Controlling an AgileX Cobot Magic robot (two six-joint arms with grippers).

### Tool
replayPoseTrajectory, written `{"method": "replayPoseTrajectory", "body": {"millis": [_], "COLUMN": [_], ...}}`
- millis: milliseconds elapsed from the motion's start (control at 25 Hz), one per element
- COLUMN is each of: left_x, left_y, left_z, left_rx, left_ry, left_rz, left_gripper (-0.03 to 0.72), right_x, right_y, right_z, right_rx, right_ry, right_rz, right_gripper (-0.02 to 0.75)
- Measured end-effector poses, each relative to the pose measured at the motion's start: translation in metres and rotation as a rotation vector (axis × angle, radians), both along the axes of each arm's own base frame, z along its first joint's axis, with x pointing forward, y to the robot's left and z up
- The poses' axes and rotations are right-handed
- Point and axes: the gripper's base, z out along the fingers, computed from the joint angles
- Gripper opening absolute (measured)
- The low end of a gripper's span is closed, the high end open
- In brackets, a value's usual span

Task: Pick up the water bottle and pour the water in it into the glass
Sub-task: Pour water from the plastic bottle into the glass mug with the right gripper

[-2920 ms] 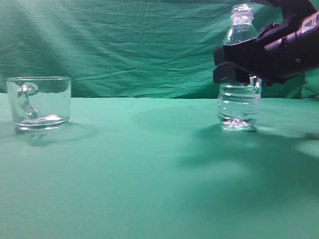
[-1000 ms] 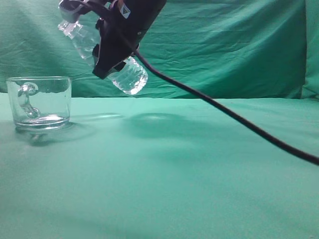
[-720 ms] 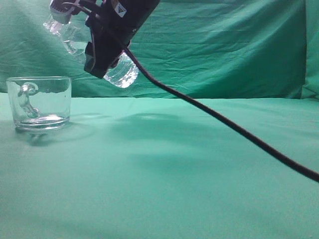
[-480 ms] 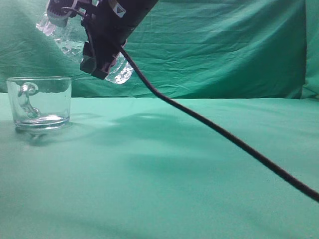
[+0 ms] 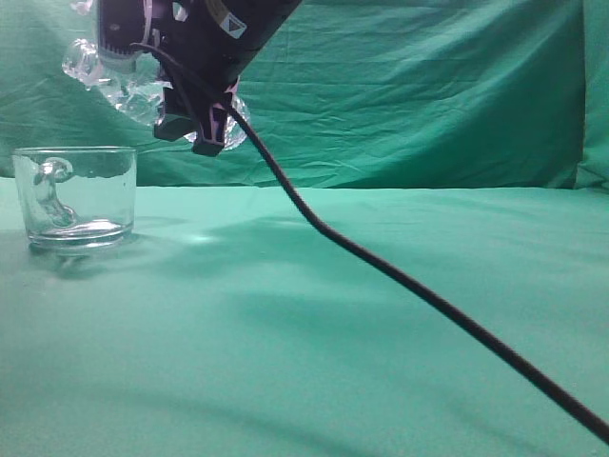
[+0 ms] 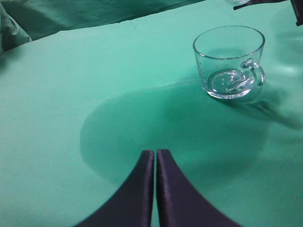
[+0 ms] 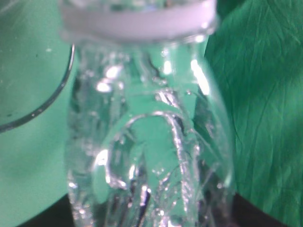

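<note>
The green counter (image 5: 381, 314) carries only the glass (image 5: 75, 196), standing upright at the left and seemingly empty. Above and just right of it, the right claw (image 5: 186, 90) grasps the bottle (image 5: 114, 81), tipped over with its neck toward the left above the glass. The left claw (image 6: 155, 189) rests clenched on nothing, near the glass. The step in hand looks like the tilt before pouring; next, the mouth must sit over the rim and tip further until water runs in
</note>
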Motion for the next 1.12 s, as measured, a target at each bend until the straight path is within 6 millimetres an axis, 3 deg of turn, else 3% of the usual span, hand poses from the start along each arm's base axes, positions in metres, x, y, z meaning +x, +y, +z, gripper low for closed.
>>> {"method": "replayPoseTrajectory", "body": {"millis": [360, 640, 1120], "left_x": [0.0, 0.0, 0.0], "left_y": [0.0, 0.0, 0.0], "left_z": [0.0, 0.0, 0.0], "left_rx": [0.0, 0.0, 0.0], "left_ry": [0.0, 0.0, 0.0], "left_rz": [0.0, 0.0, 0.0], "left_gripper": [0.0, 0.0, 0.0], "right_x": [0.001, 0.005, 0.007], "right_y": [0.0, -0.001, -0.003], "right_z": [-0.003, -0.023, -0.023], "right_rx": [-0.03, -0.075, -0.149], "right_ry": [-0.021, -0.007, -0.072], "right_rz": [0.019, 0.025, 0.049], "right_gripper": [0.328, 0.328, 0.328]}}
